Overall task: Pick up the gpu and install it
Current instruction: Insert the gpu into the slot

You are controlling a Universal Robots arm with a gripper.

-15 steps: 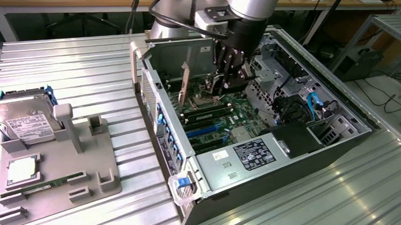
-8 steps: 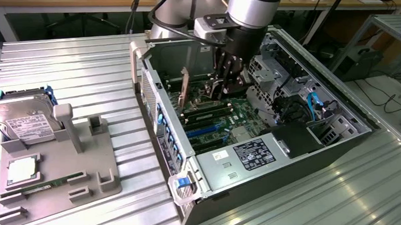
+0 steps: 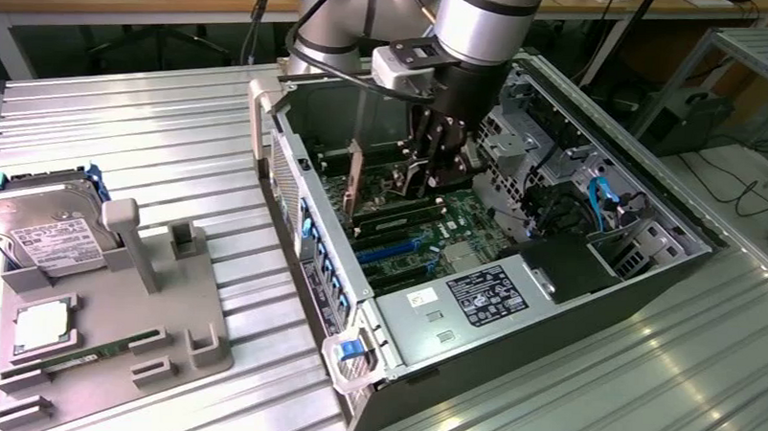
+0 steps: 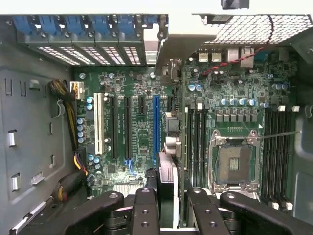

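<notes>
The gpu point(image 3: 355, 181) stands on edge inside the open computer case point(image 3: 483, 305), low over the motherboard. Its bracket end points toward the case's rear wall. In the wrist view I see the gpu point(image 4: 166, 171) edge-on as a thin dark strip running beside the long blue slot point(image 4: 156, 122). Its pale bracket point(image 4: 164, 41) is still short of the rear slot openings. My gripper point(image 3: 427, 174) reaches down into the case, shut on the card's upper edge, with the black fingers point(image 4: 145, 210) on either side of it. I cannot tell whether the card's lower edge sits in a slot.
On the exterior view's left, a grey fixture tray point(image 3: 162, 342) holds a hard drive point(image 3: 45, 228), a CPU point(image 3: 42, 323) and a green RAM stick point(image 3: 92, 354). Inside the case are a white slot point(image 4: 97, 122), a CPU socket point(image 4: 234, 164), cables point(image 3: 602, 199) and drive cages.
</notes>
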